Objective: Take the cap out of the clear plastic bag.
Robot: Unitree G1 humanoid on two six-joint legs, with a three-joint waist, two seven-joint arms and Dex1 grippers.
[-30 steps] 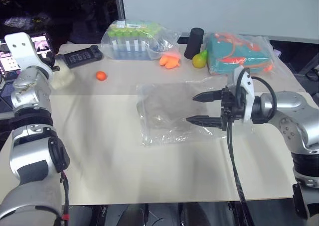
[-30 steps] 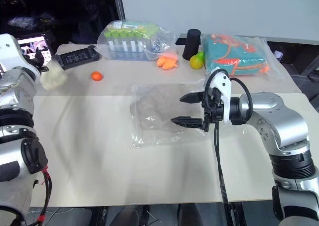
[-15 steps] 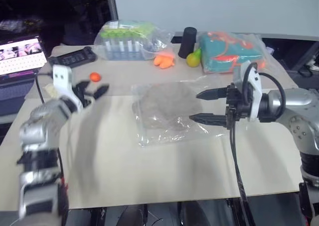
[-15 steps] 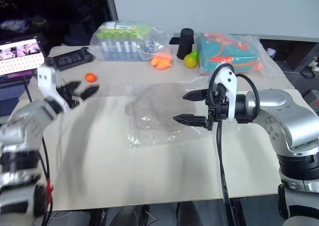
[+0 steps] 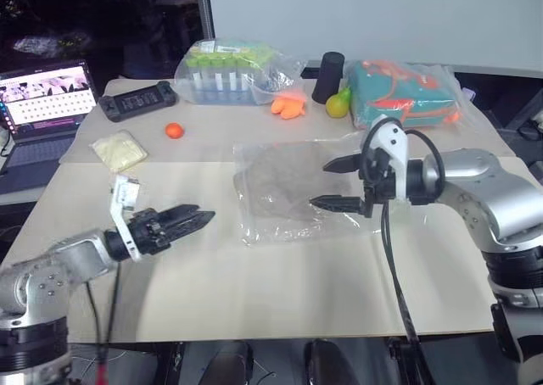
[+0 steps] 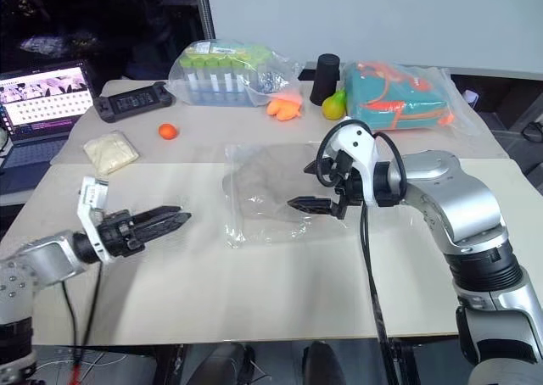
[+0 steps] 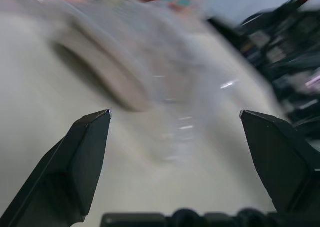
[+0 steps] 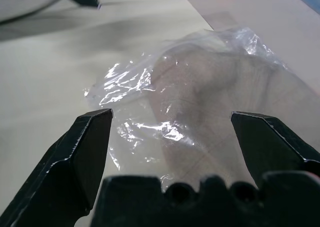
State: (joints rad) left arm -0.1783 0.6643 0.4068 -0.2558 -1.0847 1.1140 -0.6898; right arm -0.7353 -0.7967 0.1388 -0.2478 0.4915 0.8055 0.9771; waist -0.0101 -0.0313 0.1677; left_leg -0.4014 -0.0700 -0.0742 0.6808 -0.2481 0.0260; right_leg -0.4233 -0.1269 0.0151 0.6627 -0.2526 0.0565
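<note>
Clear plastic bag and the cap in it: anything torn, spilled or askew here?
Nothing stands out. The clear plastic bag lies flat and wrinkled on the table, with the cap inside it. The right pincer is open at its edge; the left pincer is open and apart from it.

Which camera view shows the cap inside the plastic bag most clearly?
The right wrist view: the cap is close, seams visible through the bag. Both eye views show it as a dull patch; the left wrist view blurs it.

tan cap [image 5: 280,180] inside crinkly clear plastic bag [image 5: 293,220], lying flat
</note>
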